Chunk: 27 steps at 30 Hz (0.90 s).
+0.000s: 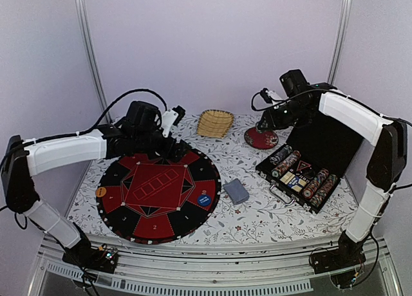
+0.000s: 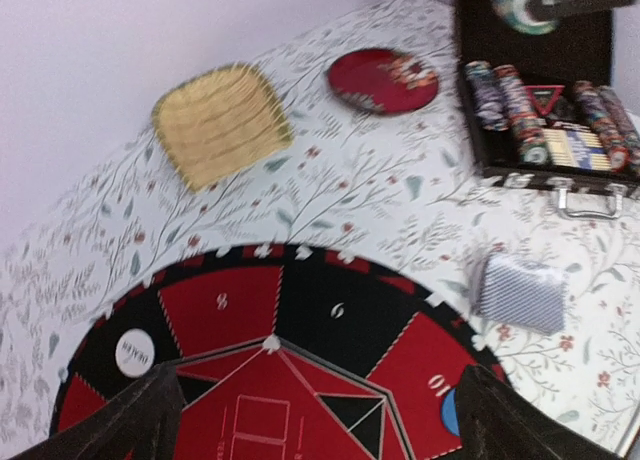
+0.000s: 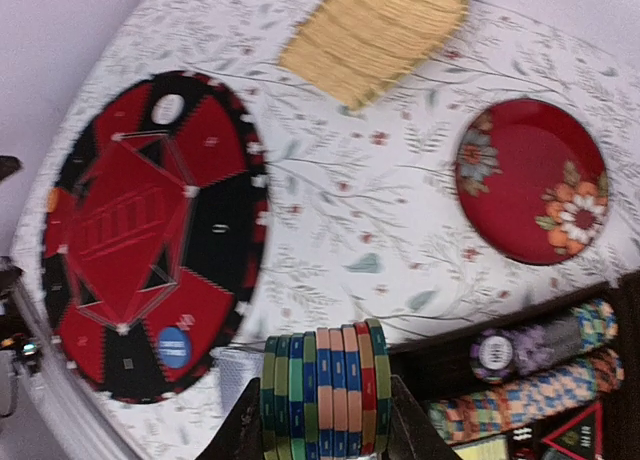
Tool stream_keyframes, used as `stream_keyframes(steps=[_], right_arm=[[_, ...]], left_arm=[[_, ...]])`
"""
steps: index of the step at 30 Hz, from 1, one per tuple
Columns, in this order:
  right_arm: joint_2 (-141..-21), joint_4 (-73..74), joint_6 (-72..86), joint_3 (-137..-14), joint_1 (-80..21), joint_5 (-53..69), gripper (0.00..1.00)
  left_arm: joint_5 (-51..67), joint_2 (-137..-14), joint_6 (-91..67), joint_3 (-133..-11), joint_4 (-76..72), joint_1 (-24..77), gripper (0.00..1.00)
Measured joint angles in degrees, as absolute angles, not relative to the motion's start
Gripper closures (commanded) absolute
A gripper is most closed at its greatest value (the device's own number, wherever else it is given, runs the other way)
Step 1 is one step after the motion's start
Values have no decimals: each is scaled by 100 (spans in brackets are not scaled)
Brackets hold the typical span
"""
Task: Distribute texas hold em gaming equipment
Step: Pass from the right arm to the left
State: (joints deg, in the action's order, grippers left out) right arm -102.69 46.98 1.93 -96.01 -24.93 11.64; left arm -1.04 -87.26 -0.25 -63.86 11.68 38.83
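Floral-print cloth covers the table [image 1: 257,215], with pale walls behind. The right gripper [image 3: 325,430], at the bottom centre of its wrist view, is partly closed on a stack of chips [image 3: 325,385] held on edge: green, blue, orange and red. Below it at lower right, the open black case [image 1: 302,170] holds more rows of chips, with the red plate [image 1: 261,139] beside it. The left gripper [image 2: 320,425] is spread wide and empty above the far edge of the round mat [image 1: 158,193]. On the mat lie a white button [image 2: 135,352], a blue button [image 1: 203,199] and an orange button [image 1: 101,192]. The deck of cards [image 1: 236,191] lies between mat and case.
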Motion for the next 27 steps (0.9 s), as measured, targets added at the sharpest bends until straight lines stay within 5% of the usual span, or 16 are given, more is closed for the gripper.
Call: stream_keyframes(steps=[12, 21, 27], right_arm=[[-10422, 3284, 1831, -8954, -3562, 4423, 98], [-10796, 2464, 2495, -8552, -3863, 5183, 98], [-10803, 2305, 2589, -8552, -3870, 5253, 98]], left_arm=[[-75, -9194, 1949, -7015, 779, 5417, 2], [-246, -9666, 2086, -7153, 1247, 5435, 47], [-217, -9671, 2058, -7330, 1343, 5422, 34]])
